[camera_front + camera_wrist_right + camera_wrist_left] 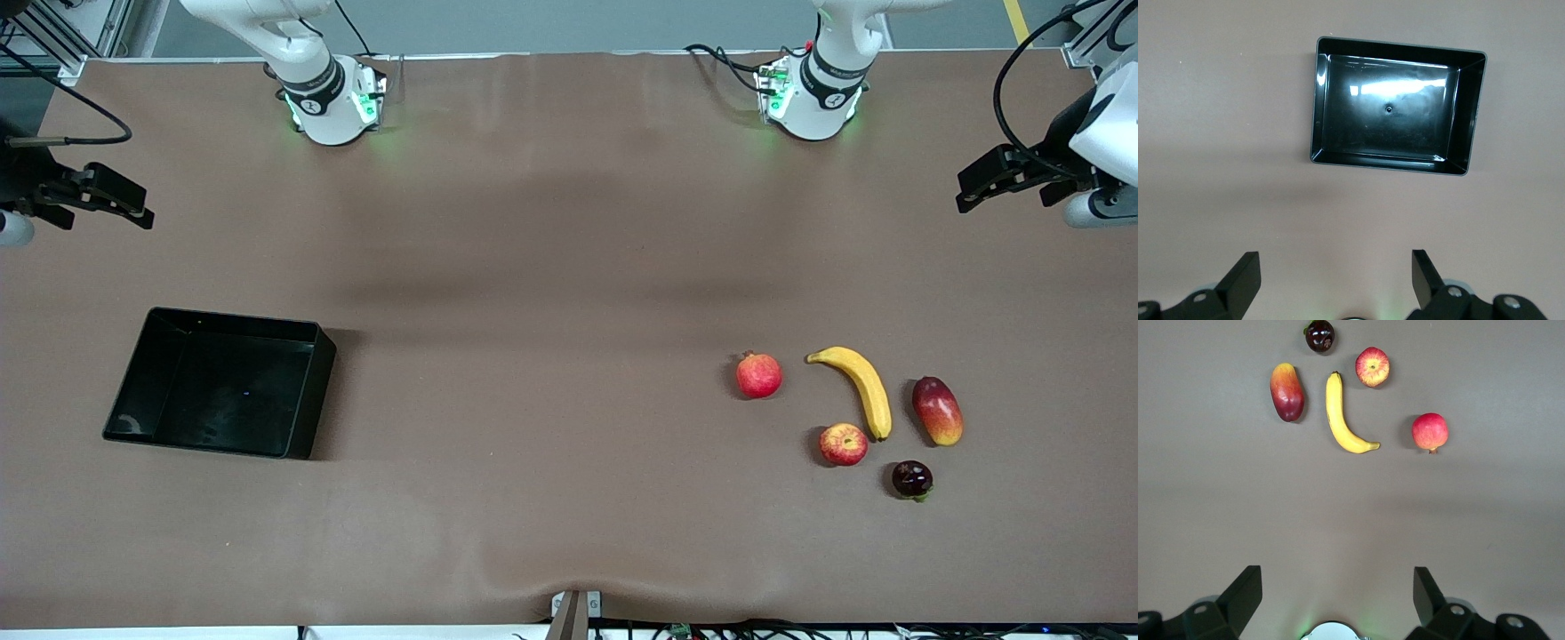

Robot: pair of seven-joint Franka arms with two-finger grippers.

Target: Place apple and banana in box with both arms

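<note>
Left hand and right hand hover wide apart, holding nothing.

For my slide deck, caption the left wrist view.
Open left gripper above the table, facing banana, apple and three other fruits.

I see the table covered in a matt brown sheet that looks like smooth cloth or vinyl, rippling slightly at the bottom centre of the front view. The box, at lower left there, reads to me as glossy black plastic, its floor throwing bright reflections in the right wrist view, while the banana, apple, mango, the redder crowned fruit and the small dark fruit at lower right all have smooth, faintly shiny skins. My arms wear smooth white casings, and the left gripper and right gripper fingers look like matt black plastic.
</note>
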